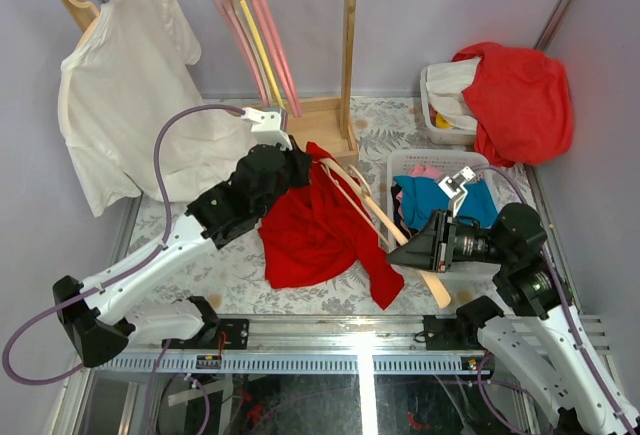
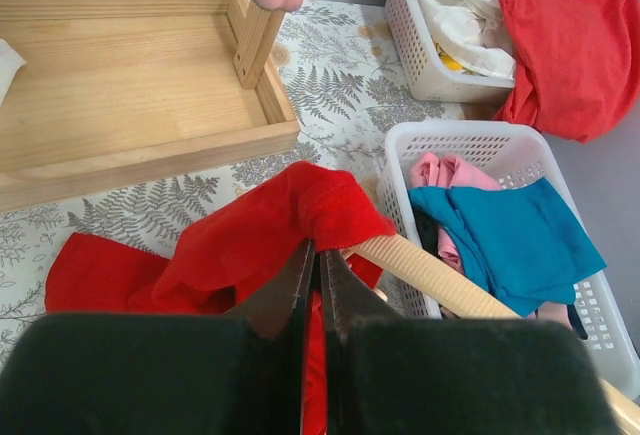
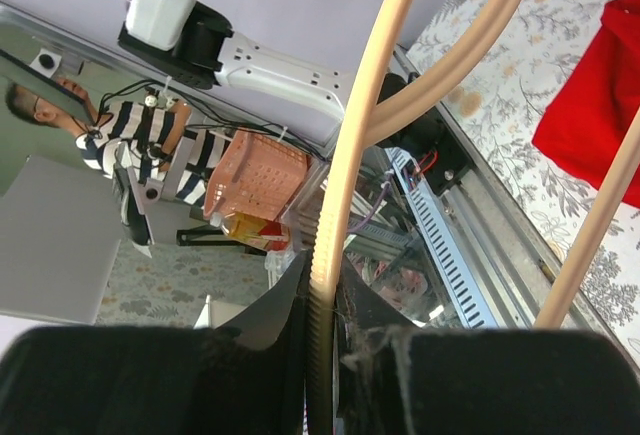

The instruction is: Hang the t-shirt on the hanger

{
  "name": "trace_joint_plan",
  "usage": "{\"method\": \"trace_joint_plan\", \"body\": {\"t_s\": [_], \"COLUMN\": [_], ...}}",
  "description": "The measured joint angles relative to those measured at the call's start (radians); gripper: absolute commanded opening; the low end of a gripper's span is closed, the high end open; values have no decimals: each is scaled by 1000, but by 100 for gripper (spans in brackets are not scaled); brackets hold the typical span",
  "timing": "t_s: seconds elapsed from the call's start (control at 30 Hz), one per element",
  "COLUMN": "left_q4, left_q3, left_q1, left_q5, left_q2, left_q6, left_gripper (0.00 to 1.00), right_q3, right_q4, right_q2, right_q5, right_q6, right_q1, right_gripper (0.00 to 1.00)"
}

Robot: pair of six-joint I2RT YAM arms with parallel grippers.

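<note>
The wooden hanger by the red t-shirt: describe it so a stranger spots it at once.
Start at the wooden clothes rack at the back. In front of its base, a pale wooden hanger slants between the crumpled red t-shirt and the nearer white basket, its near end pinched in the right end effector. Unlike the pink and yellow hangers, it is off the rail.

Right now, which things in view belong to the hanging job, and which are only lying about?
Job: red t-shirt, pinched by the left gripper; wooden hanger, held by the right gripper.
Lying about: white t-shirt, pink hangers, yellow hanger, near basket, red-orange garment.
</note>
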Motion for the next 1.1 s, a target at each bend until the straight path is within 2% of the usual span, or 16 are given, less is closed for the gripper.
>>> {"method": "trace_joint_plan", "body": {"t_s": [0.43, 0.73, 1.1], "left_q4": [-53, -90, -108], "left_q3": [89, 130, 158], "left_q1": [-2, -2, -2], "left_q5": [-22, -36, -38], "left_q2": [30, 42, 80], "left_q6": [23, 56, 82], "left_gripper": [2, 2, 3], "right_q3": [39, -101, -153], "right_q4": [126, 177, 194], "right_q2": [-39, -53, -163], "right_q5": [-87, -154, -190], "right_q6": [67, 106, 169], "right_q1": [0, 0, 0], "right_gripper": [0, 0, 0]}}
